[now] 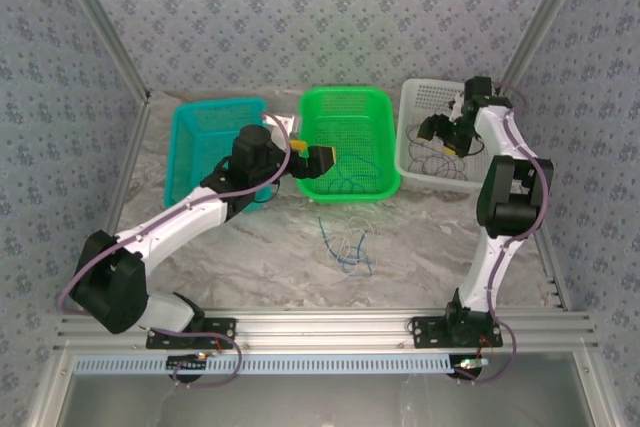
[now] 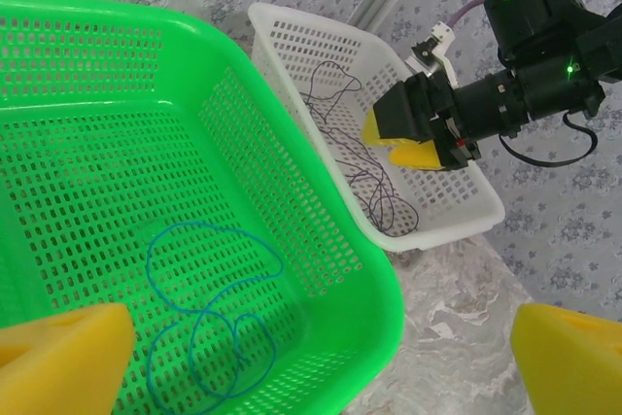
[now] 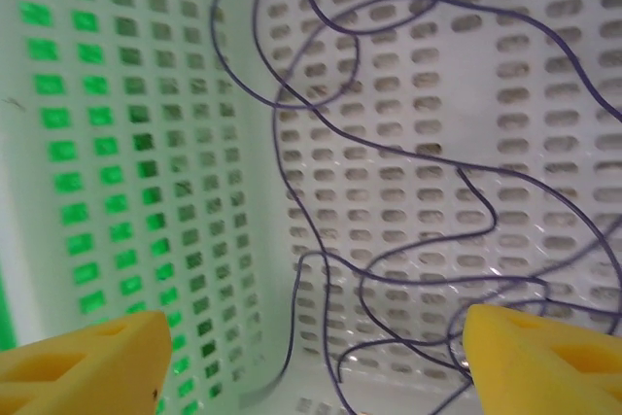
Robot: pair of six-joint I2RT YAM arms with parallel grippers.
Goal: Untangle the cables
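- The worktop is a marbled grey-white sheet. Three perforated plastic baskets stand in a row along its far edge: a teal basket on the left, a green basket in the middle and a white basket on the right.
- All three baskets are rectangular with rounded corners, and their walls are a grid of small slots.
- The left claw has blunt yellow wedge-shaped fingertips. They stand wide apart and grip nothing. It hangs over the green basket's left near part.
- A thin blue cable lies in loose overlapping loops on the green basket's floor. In the left wrist view it sits below and between the left claw's fingertips, not touching them.
- The right claw reaches into the white basket, its yellow fingertips spread apart and empty.
- A very thin dark purple cable sprawls in wide curves over the white basket's floor and up its wall. It lies just ahead of the right claw, with strands running between the two fingertips and held by neither.
- A small loose tangle of blue and pale strands lies on the bare worktop. It sits just before the green basket's near edge, apart from both claws.
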